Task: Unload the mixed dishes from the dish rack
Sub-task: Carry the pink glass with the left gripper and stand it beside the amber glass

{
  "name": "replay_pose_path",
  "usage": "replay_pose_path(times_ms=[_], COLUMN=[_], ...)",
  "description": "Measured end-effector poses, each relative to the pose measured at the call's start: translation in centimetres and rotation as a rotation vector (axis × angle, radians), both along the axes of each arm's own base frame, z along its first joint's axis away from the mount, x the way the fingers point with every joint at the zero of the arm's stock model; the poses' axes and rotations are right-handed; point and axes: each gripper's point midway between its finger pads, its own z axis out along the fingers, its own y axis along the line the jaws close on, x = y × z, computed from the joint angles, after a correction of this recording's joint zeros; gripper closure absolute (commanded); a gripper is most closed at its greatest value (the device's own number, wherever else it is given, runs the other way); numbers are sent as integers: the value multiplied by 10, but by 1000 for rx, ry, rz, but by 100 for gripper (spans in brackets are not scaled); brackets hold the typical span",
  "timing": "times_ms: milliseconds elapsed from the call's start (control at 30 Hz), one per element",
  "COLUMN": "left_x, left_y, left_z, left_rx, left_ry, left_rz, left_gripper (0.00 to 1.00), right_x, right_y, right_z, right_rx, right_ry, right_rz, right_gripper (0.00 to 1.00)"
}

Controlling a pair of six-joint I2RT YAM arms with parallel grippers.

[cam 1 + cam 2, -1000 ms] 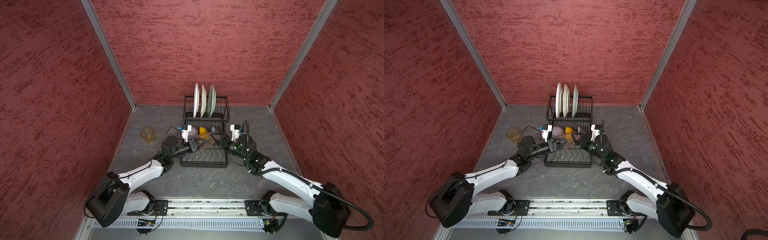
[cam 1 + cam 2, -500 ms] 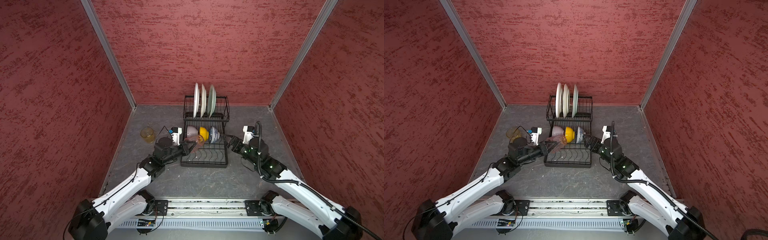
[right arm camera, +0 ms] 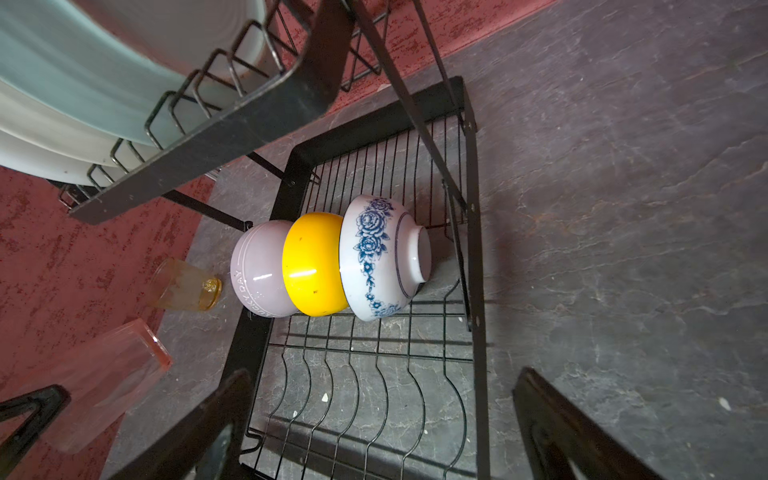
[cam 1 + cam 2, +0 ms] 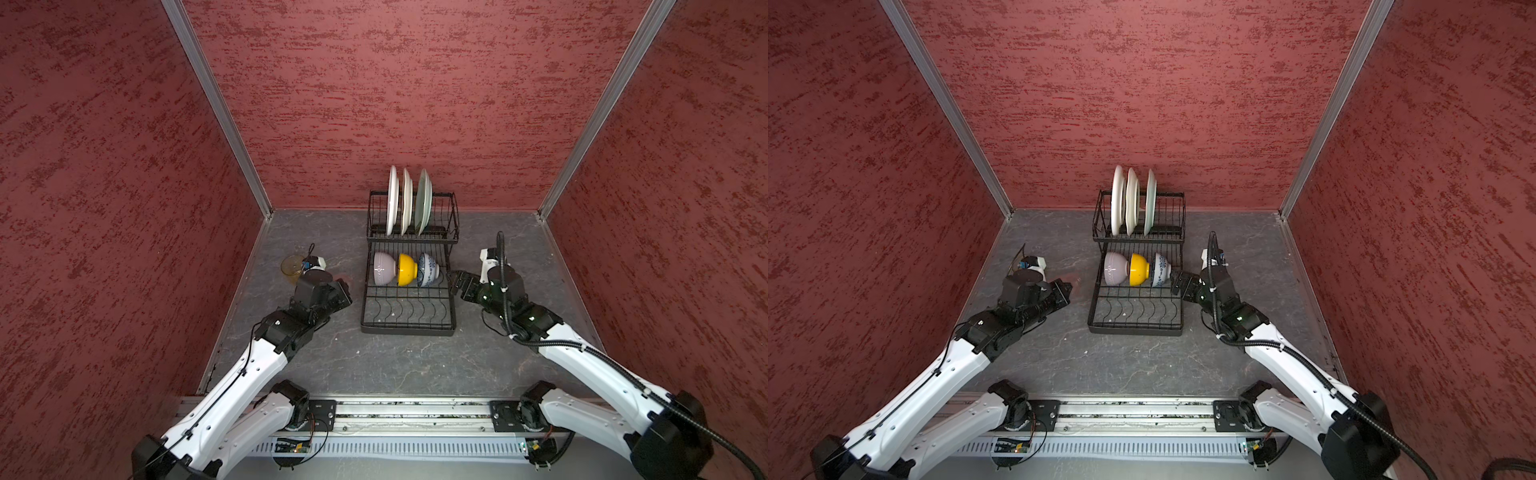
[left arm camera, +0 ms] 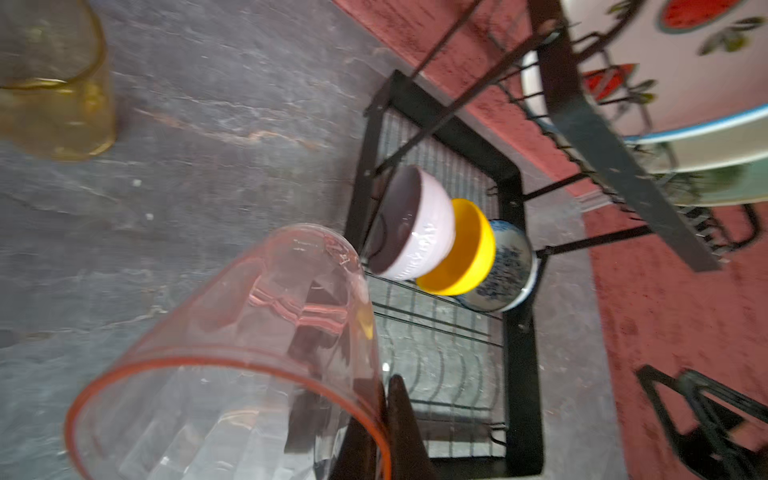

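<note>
Though right jaws gape, left jaws grip pink tumbler (image 5: 249, 353) over grey, red-walled tabletop (image 4: 395, 365).

Both top views look down from high at the front; the wrist cameras closely face the dish rack (image 3: 374, 120) from opposite sides.

two white plates (image 4: 392, 201) (image 4: 406, 203) and one green plate (image 4: 423, 199): three plates. one lilac bowl (image 4: 383, 269), one yellow bowl (image 4: 407, 270), one blue-white bowl (image 4: 429, 270): three bowls. one amber tumbler (image 4: 292, 266), one pink tumbler (image 5: 232, 353): two tumblers. one rack (image 4: 409, 329). one left gripper (image 5: 380, 432), one right gripper (image 3: 384, 376): two. eight dishes: six in the rack, two out toward its 9 o'clock.
</note>
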Motion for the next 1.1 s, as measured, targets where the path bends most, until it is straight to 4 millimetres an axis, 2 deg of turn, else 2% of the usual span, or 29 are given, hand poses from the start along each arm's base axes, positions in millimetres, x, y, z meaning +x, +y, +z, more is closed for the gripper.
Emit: replay_pose_path(times_ms=[167,267,467,800,967,1100], left_x=[12,23,51,82,104,122], left_y=[30,40,39,35,33,35], left_z=[-15,-20,-26,-58,-61,-65], left_rx=[91,125,206,295,328,353], left_ry=[57,84,133,244,269,295], left_rz=[88,112,93,58,38,35], left_gripper=[100,100,100,100,100,100], right_x=[1,0,-3,-8,-10,-12], right_y=[1,1,-1,-4,-5,-6], right_z=[2,2,8,10,12,6], right_rx=[-14,-19,-16,-25,-19,-26], right_ry=[-10,-11,-25,-24,-30,-18], right_rz=[18,22,26,28,30,31], right_gripper=[1,1,1,1,1,1])
